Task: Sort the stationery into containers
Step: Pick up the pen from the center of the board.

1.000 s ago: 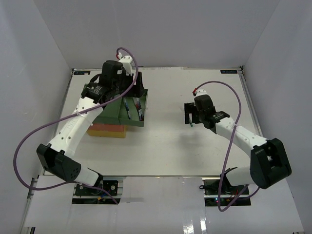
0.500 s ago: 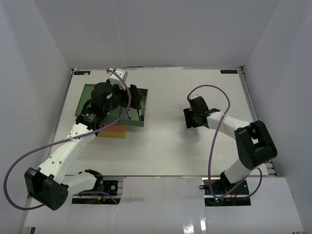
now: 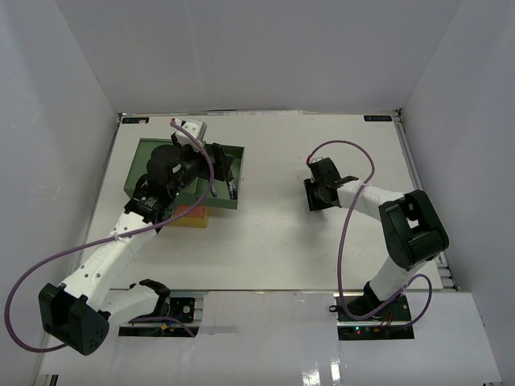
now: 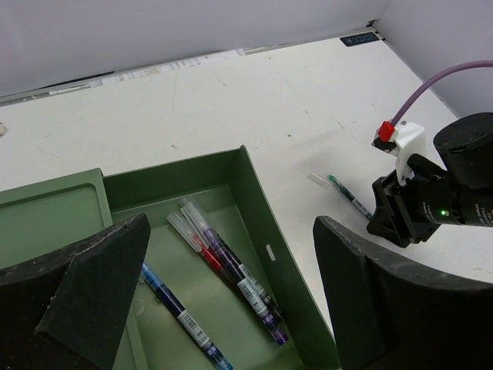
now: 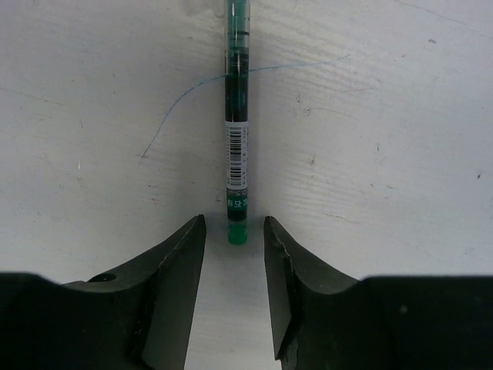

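- Hiding most of the drawer stack [image 3: 193, 219] in the top view, the left arm leaves only a sliver of the red-orange and yellow tiers showing at the stack's 6 o'clock edge. The stack stands toward 9 o'clock on the table [image 3: 265, 241].
- Green drawer [image 4: 258, 208]: the top tier, open to the camera. Its 9 o'clock part is covered by a finger in the left wrist view.
- Contents of the green drawer: blue pen [image 4: 181, 314], red pen [image 4: 199, 245] and purple pen [image 4: 239, 276]. All three are thin, lie side by side and slant toward 5 o'clock. The print on their labels is too small to read.
- Green pen [image 5: 237, 131]: clear barrel, dark green core, white barcode label, green end. It lies flat on the table along the 12-to-6 line of the right wrist view, and its far end is cut off at 12 o'clock. It sits just to the 3 o'clock side of the table's centre, well apart from the drawer stack. In the top view it cannot be made out beneath the gripper.
- Right gripper [image 5: 235, 231]: closing, with the jaws narrowly parted. The pen's green end lies between the fingertips, and a slit of table shows on either side.
- Left gripper [image 4: 231, 231]: spread wide and empty, above the green drawer. Both fingers [image 4: 77, 301] are cut off by the frame edges.
- Ink line [image 5: 185, 94]: thin, blue, drawn on the table and crossing the green pen.
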Robot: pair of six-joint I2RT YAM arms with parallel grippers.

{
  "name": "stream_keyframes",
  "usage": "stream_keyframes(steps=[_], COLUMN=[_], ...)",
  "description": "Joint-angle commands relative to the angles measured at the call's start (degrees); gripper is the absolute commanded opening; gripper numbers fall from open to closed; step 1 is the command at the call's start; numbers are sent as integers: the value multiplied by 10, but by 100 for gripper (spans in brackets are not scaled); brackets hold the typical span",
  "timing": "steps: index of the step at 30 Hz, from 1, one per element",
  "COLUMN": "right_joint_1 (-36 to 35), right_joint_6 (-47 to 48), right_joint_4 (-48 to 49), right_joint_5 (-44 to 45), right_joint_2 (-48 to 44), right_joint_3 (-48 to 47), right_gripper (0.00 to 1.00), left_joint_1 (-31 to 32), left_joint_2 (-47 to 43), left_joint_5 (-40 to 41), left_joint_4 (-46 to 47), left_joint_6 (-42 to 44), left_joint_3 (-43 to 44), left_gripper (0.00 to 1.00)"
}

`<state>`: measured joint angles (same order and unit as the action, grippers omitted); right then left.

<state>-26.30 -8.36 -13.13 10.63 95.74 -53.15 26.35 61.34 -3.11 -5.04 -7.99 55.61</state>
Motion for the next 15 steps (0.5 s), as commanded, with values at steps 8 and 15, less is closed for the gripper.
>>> stream_keyframes(steps=[8, 15], right_joint_1=[20, 35], right_joint_6=[-16, -32], right_joint_4=[-14, -16], right_joint_5=[1, 12], right_joint_2=[15, -12], right_joint_3=[-2, 14], right_gripper=[28, 12], left_joint_1=[-2, -2], left_joint_2=[-5, -1], left_joint_5=[-17, -45], left_joint_4=[19, 23], left_joint_6=[-6, -19], left_joint_3=[-4, -3], left_gripper=[98, 98])
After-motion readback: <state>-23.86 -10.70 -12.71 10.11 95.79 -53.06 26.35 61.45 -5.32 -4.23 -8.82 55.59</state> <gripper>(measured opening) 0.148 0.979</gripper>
